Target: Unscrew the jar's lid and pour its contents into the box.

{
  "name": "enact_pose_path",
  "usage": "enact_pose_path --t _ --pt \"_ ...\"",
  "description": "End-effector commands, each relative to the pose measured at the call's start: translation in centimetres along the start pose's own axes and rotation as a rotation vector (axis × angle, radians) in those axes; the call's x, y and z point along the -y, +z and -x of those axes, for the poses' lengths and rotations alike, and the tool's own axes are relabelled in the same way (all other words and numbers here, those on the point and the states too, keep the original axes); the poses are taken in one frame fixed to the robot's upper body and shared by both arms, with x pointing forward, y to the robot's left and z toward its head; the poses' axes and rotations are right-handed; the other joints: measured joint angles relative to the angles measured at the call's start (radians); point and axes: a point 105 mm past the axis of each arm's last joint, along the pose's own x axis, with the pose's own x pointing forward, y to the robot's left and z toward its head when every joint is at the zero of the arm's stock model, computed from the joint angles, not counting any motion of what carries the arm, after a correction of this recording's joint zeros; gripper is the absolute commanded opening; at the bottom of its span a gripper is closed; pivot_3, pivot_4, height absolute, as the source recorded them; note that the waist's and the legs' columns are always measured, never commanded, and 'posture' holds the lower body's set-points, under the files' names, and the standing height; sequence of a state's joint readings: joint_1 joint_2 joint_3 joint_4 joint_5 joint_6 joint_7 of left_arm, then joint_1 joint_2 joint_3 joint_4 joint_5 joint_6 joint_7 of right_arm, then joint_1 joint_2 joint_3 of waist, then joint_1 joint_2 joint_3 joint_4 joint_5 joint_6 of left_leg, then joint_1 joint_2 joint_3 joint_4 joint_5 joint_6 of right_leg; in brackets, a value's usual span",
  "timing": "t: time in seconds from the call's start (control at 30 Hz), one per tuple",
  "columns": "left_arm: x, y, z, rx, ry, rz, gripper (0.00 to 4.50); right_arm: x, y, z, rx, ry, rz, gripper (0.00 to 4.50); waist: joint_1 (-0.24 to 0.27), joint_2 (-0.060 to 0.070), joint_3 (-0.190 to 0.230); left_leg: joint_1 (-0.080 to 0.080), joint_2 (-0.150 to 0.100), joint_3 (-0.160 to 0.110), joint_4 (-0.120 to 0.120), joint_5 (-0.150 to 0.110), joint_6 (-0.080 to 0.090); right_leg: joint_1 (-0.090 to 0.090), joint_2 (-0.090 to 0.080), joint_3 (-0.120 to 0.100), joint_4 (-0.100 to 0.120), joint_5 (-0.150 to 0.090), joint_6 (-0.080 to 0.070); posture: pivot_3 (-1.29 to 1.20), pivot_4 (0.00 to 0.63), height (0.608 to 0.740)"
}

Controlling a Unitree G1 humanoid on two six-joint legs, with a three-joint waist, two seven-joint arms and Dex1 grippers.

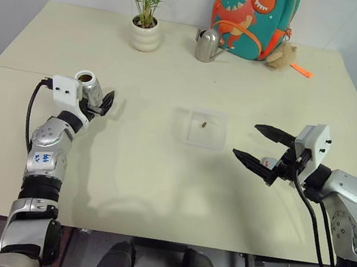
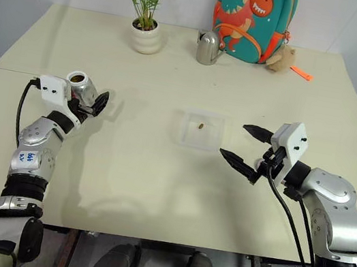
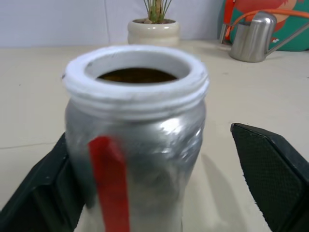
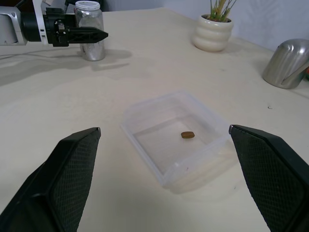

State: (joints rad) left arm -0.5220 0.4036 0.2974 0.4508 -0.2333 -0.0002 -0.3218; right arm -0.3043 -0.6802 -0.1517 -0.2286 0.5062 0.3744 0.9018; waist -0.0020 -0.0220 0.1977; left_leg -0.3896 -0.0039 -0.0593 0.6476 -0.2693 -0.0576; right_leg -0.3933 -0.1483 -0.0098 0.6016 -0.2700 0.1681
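Right gripper (image 1: 257, 144): near right of the surface, pointing left toward the box. My jaws stand wide apart and hold nothing; they touch nothing.

Left gripper (image 1: 100, 101): near left, level with the surface. My jaws are spread wide around the jar; in the left wrist view one finger (image 3: 41, 193) lies against the jar's side while the other finger (image 3: 270, 179) stands well apart from it. I judge this a released grip, not a hold.

Jar (image 1: 85, 82): upright on the surface at the left, between my left jaws. Its white threaded mouth is bare, with no lid on it. Probable reason for the placement: set down standing so it cannot roll once emptied.

Lid: I cannot locate it.

Box (image 1: 204, 128): centre of the surface, well apart from the jar, just left of and beyond my right jaws. Open side up, so it can receive a pour.

Contents (image 4: 188, 135): one small brown piece lying on the box floor. I judge the pour complete.

Surface (image 1: 154, 191): pale, bare around the box.

Far edge: potted plant (image 1: 144, 27) at left, metal watering can (image 1: 208, 45) at centre, dinosaur backpack (image 1: 254, 17) and a small plush toy (image 1: 283, 55) at right; none belongs to the task.
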Motion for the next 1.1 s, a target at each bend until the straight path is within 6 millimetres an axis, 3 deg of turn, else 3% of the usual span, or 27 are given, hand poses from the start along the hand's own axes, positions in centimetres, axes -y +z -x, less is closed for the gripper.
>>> enact_pose_path --t 0.03,0.2,0.4,0.57,0.73,0.9,1.1 --pt "-1.4 1.2 1.2 0.024 0.024 -0.044 4.48 -0.5 0.9 -0.1 0.031 0.015 0.012 4.50 -0.001 0.000 0.000 0.000 0.000 0.000 0.000 0.000 0.000 0.000 0.000 0.000 0.000 0.000 0.000 0.00 0.150 0.740" --pt "-3.1 0.5 3.8 -0.054 0.021 -0.068 4.48 -1.0 0.7 0.0 0.024 0.023 -0.007 4.50 0.000 0.000 0.000 0.000 0.000 0.000 -0.001 0.000 0.001 0.000 0.000 0.000 -0.001 0.000 0.000 0.00 0.150 0.740" --pt "-4.2 -0.2 6.8 -0.173 -0.134 -0.294 4.48 -1.8 0.5 0.3 -0.003 0.078 -0.029 4.50 0.000 0.000 0.000 0.001 0.001 0.000 -0.001 -0.001 0.001 0.000 0.000 0.000 -0.004 0.000 -0.002 0.00 0.150 0.740" --pt "-4.2 1.9 7.9 -0.153 -0.245 -0.449 4.48 -0.8 0.5 1.1 -0.044 0.083 0.026 4.50 0.002 0.000 0.000 0.001 0.001 0.001 -0.002 -0.002 0.002 0.000 0.000 0.000 -0.007 0.001 -0.003 0.00 0.150 0.740" --pt "0.9 3.7 9.1 -0.060 -0.615 -0.619 4.48 0.3 0.8 2.0 -0.049 0.039 0.096 4.50 0.002 0.000 0.000 0.001 0.002 0.001 -0.003 -0.002 0.001 0.000 0.000 -0.001 -0.009 0.001 -0.004 0.00 0.150 0.740" --pt "4.8 2.8 10.7 -0.134 -0.890 -0.469 4.48 1.1 0.8 3.4 -0.072 0.020 0.016 4.50 0.000 0.001 0.000 0.001 0.003 0.003 -0.004 -0.003 0.003 0.000 0.000 0.000 -0.010 0.001 -0.004 0.00 0.150 0.740" --pt "6.0 3.0 10.5 -0.110 -0.945 -0.428 4.48 0.8 0.5 4.3 -0.117 0.015 0.064 4.50 0.000 0.001 0.000 0.001 0.003 0.003 -0.004 -0.004 0.004 -0.001 0.001 0.000 -0.010 0.001 -0.004 0.00 0.150 0.740"
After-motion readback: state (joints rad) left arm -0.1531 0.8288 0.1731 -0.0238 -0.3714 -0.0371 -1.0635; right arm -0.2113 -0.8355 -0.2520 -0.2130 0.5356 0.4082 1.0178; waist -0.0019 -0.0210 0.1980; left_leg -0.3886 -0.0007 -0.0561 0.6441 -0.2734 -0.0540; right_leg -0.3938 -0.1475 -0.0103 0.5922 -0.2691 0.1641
